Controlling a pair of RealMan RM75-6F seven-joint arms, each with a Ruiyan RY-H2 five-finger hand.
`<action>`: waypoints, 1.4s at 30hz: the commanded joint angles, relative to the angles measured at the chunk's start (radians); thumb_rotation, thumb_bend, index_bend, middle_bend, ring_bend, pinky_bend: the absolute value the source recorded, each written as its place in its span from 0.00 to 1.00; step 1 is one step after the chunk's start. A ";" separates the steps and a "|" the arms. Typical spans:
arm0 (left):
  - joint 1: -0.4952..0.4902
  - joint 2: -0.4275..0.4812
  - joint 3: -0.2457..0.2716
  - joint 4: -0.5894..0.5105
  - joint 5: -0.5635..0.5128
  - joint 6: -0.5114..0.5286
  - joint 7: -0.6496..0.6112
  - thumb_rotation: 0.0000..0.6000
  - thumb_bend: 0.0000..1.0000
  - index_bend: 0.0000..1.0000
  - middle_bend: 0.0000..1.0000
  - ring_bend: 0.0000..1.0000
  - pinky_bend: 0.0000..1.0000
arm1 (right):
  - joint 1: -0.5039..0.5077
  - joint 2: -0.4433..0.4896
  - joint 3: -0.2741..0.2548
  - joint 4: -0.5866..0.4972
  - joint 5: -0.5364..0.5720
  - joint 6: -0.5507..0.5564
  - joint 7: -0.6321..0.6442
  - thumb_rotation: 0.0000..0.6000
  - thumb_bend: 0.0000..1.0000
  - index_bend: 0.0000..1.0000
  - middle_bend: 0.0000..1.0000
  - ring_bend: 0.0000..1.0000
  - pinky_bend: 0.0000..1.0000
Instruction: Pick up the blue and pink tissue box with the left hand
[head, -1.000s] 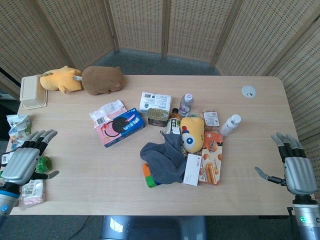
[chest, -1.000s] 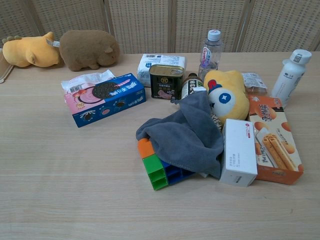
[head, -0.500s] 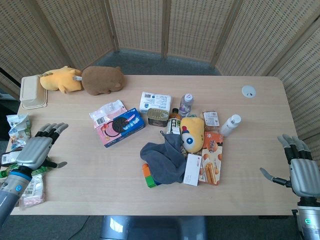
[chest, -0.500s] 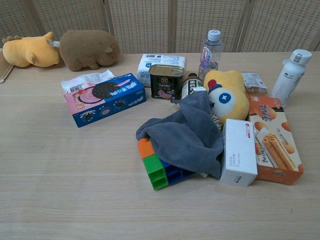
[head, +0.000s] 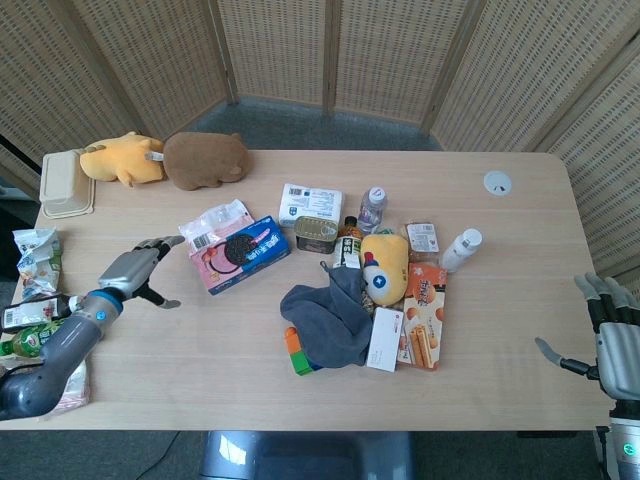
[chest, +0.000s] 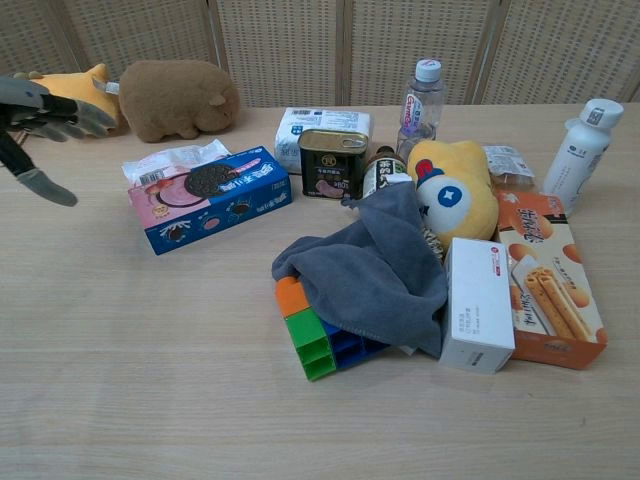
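Hovering over the counter (head: 180, 360) near its left edge, left hand (head: 135, 268) with fingers spread, holding nothing, just beside the blue and pink tissue box (head: 240, 253) lying left of centre. Hanging off the right edge, right hand (head: 615, 340), likewise spread and empty.

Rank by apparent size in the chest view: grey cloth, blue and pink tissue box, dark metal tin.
1. Crumpled grey cloth, largest, though nearest the camera.
2. Blue and pink tissue box.
3. Dark metal tin, smallest.
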 joint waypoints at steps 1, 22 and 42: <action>-0.103 -0.083 -0.009 0.102 -0.120 -0.096 -0.034 1.00 0.01 0.00 0.00 0.00 0.00 | -0.005 0.006 0.003 0.001 0.008 0.003 0.000 0.57 0.20 0.00 0.00 0.00 0.00; -0.403 -0.338 0.089 0.484 -0.441 -0.307 -0.197 1.00 0.01 0.00 0.00 0.00 0.00 | -0.058 0.039 0.018 0.006 0.061 0.038 0.008 0.58 0.20 0.00 0.00 0.00 0.00; -0.405 -0.334 0.096 0.448 -0.341 -0.328 -0.303 1.00 0.01 0.00 0.00 0.00 0.00 | -0.077 0.052 0.027 -0.013 0.052 0.058 0.015 0.58 0.20 0.00 0.00 0.00 0.00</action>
